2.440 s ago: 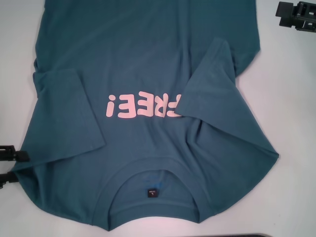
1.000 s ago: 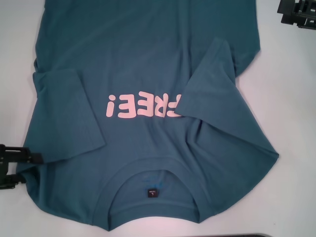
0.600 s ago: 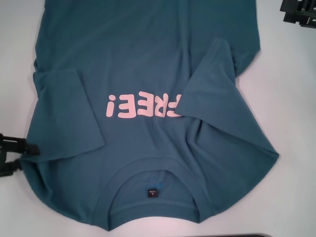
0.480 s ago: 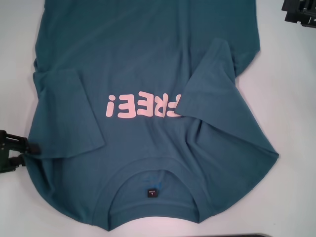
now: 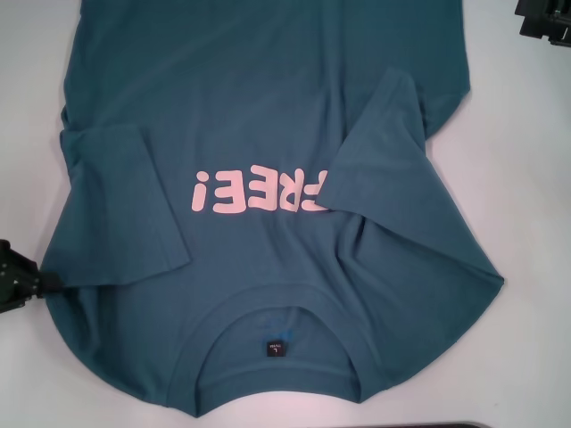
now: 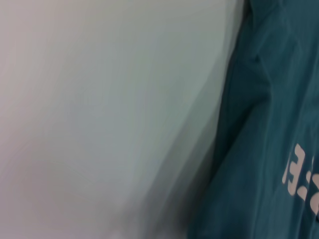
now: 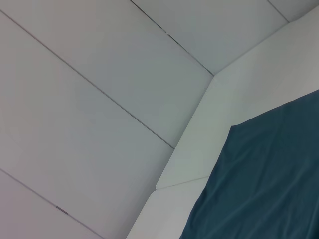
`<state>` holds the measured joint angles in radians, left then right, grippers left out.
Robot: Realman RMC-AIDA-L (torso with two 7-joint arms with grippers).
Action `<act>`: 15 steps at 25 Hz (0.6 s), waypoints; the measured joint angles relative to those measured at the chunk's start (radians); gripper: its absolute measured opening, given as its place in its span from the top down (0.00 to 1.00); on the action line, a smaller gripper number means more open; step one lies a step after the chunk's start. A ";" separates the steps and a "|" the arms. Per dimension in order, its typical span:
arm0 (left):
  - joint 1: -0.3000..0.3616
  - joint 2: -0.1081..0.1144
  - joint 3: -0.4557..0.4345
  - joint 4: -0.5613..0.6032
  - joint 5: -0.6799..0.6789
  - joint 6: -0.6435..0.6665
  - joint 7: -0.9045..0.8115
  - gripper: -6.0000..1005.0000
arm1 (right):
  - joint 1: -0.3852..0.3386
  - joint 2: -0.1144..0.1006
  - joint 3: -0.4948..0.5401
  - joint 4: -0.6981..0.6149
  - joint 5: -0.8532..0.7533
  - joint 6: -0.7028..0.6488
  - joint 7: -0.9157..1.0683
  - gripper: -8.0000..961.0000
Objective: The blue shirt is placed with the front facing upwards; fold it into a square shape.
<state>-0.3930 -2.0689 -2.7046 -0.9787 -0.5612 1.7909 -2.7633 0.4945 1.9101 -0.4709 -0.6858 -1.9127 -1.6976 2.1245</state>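
Where the blue shirt [image 5: 268, 134] lies, front up on the white counter [image 5: 526, 178], it fills most of the head view, collar nearest the robot and hem running out past the far edge of the picture. Pink "FREE!" lettering [image 5: 259, 192] reads upside down from the head camera; the first letter is partly hidden under cloth. Both short sleeves are turned in over the body: left sleeve [image 5: 125, 209] lies flat beside the lettering, right sleeve [image 5: 384, 134] lies angled across the chest, its near part covering the start of the word. Round neck [image 5: 277, 343] holds a small dark label [image 5: 277, 347] inside. Some creases fan out below the right sleeve toward the right shoulder. Left tool [image 5: 22, 281] sits low at the shirt's left shoulder edge, its tip touching or just beside the cloth; cannot tell whether its fingers are apart or together. Left wrist view shows the shirt's edge [image 6: 249, 149] and a bit of lettering next to bare counter. Right tool [image 5: 546, 20] is well apart from the shirt at the far right corner, mostly cut off, finger state not readable. Right wrist view shows a shirt corner [image 7: 264, 184] on the counter, grey panelled floor [image 7: 89, 99] beyond.
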 joint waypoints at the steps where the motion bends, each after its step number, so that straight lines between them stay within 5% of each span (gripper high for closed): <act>1: 0.001 0.000 0.003 0.000 -0.001 0.006 0.006 0.95 | 0.000 0.000 0.000 0.000 0.000 0.000 0.000 0.05; 10: -0.006 -0.011 -0.011 -0.003 -0.072 0.121 0.140 1.00 | 0.000 -0.030 -0.020 0.000 -0.043 -0.016 0.063 0.05; 15: -0.004 -0.006 -0.022 0.001 -0.079 0.103 0.140 1.00 | -0.023 -0.095 -0.020 0.000 -0.143 -0.119 0.131 0.05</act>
<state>-0.3975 -2.0751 -2.7261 -0.9780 -0.6404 1.8937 -2.6232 0.4711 1.8150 -0.4911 -0.6856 -2.0555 -1.8167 2.2551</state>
